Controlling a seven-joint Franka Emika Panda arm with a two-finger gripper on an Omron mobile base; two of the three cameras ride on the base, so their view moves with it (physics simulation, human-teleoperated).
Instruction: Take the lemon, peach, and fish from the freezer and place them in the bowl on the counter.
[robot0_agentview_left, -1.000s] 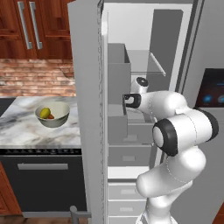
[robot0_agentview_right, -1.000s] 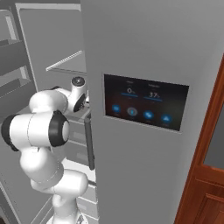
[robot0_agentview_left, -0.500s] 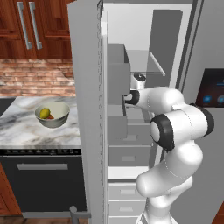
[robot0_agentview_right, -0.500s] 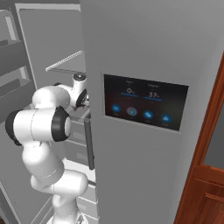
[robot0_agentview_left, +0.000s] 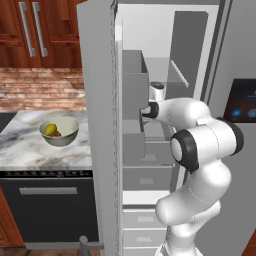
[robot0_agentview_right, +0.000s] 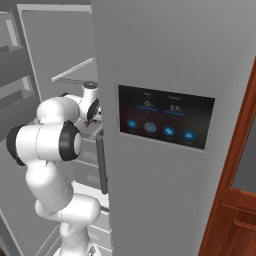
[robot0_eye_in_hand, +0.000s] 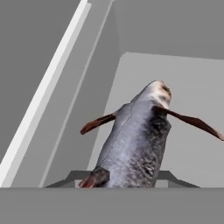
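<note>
Up close, hand view alone reveals the fish (robot0_eye_in_hand: 138, 140); left base view, the bowl (robot0_agentview_left: 60, 132).

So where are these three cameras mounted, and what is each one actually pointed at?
Left base view: behind the arm's left, looking forward into the open freezer; white arm lower right, bowl on the counter.
Right base view: behind its right, facing the freezer's touchscreen door; arm lower left.
Hand view: on the hand, looking along the gripper, shut on the fish.
Both base views share the arm and freezer shelves.
</note>
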